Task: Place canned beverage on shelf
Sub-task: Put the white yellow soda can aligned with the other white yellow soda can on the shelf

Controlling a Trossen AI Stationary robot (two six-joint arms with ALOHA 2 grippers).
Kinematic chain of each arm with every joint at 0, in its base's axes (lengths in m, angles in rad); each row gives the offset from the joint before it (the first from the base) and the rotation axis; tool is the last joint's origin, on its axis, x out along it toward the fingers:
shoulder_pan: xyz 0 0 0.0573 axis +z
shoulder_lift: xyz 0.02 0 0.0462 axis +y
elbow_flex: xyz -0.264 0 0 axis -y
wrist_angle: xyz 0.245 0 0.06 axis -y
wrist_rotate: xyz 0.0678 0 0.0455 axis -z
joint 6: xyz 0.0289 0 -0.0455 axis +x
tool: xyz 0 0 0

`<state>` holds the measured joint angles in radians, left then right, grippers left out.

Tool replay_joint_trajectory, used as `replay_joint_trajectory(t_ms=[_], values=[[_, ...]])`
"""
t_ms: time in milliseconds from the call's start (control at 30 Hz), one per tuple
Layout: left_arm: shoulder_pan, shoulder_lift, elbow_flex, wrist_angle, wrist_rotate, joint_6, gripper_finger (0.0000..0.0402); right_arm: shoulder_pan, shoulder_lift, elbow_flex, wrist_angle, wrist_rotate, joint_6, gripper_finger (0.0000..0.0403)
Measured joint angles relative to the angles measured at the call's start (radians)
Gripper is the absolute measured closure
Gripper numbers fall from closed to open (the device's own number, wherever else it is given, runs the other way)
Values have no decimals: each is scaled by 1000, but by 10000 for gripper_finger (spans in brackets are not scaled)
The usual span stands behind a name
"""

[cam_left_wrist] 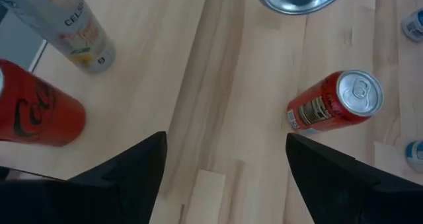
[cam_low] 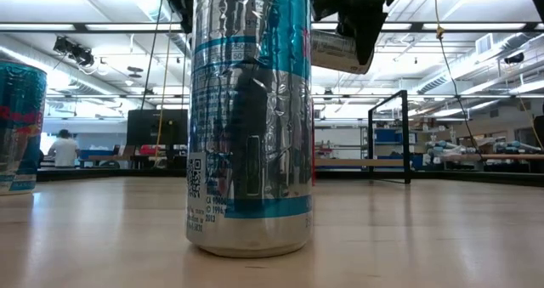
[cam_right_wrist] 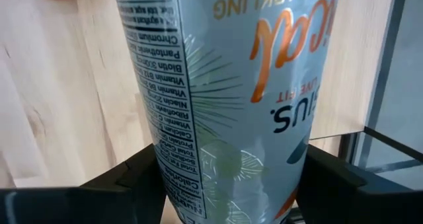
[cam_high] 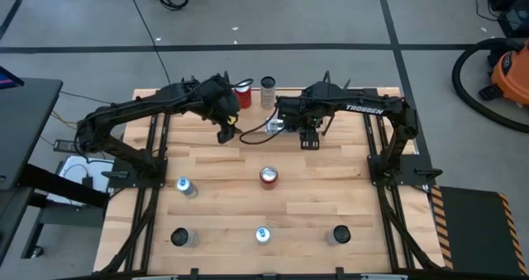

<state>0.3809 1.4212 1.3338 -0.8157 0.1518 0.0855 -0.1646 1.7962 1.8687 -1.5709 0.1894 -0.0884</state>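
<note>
My right gripper (cam_right_wrist: 228,159) is shut on a pale silver canned beverage (cam_right_wrist: 231,85) with orange lettering. It hangs over the far middle of the table (cam_high: 275,125) and shows high up in the low view (cam_low: 338,52). The shelf's thin black rods (cam_right_wrist: 391,52) and wood board lie below and beyond it; the low view shows the shelf (cam_low: 405,135) far off. My left gripper (cam_left_wrist: 225,148) stands open beside it (cam_high: 225,133) with nothing between its fingers. A red can (cam_high: 242,94) and a silver can (cam_high: 268,90) stand upright near the table's far edge. My right gripper pinches the can's round wall (cam_right_wrist: 165,171) between its two fingers, one on each side. The fingers come from above, pointing down, and lie across the can. The can lies roughly level in the hold, lifted clear of the table.
A red can (cam_high: 269,176) stands upright at mid table. Several more cans stand nearer the front: (cam_high: 186,187), (cam_high: 181,237), (cam_high: 263,234), (cam_high: 338,234). One blue and silver can (cam_low: 251,118) fills the low view's foreground. Black rails (cam_high: 380,148) run along both sides.
</note>
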Motion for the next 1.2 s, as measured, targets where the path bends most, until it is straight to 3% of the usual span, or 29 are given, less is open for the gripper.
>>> replay_joint_trajectory(t_ms=[500, 700, 900, 1200], values=[[-6, 0, 0, 76, -3, -25, 90, 0, 0, 0, 0, 0, -45, 138], [-4, 0, 0, 181, -136, 36, 90, 0, 0, 0, 0, 0, -45, 138], [-2, -1, 0, 249, -141, 38, 90, 0, 0, 0, 0, 0, -46, 138], [4, -1, 0, 215, -139, -75, 86, -1, 0, 0, 0, 0, -69, 138]])
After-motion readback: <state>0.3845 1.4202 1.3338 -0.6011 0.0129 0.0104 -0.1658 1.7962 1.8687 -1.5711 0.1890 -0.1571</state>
